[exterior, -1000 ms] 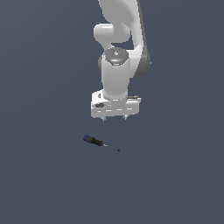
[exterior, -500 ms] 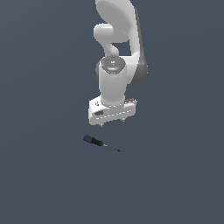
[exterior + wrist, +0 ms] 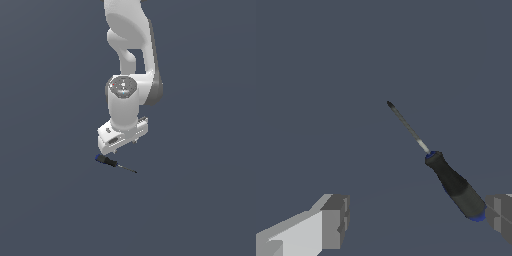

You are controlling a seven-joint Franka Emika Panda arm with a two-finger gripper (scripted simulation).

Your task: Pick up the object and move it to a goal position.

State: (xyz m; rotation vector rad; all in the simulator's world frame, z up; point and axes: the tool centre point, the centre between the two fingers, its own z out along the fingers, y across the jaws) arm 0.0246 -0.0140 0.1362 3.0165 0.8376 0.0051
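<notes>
The plain dark surface [image 3: 45, 200] runs to every edge, open on all sides. The white Panda arm [image 3: 131, 65] hangs its gripper [image 3: 118, 146] just above the handle end of the screwdriver [image 3: 114, 163], which lies flat. No writing is readable. Only the wrist view shows the jaws spread wide, holding nothing, one fingertip [image 3: 499, 214] beside the handle butt.
</notes>
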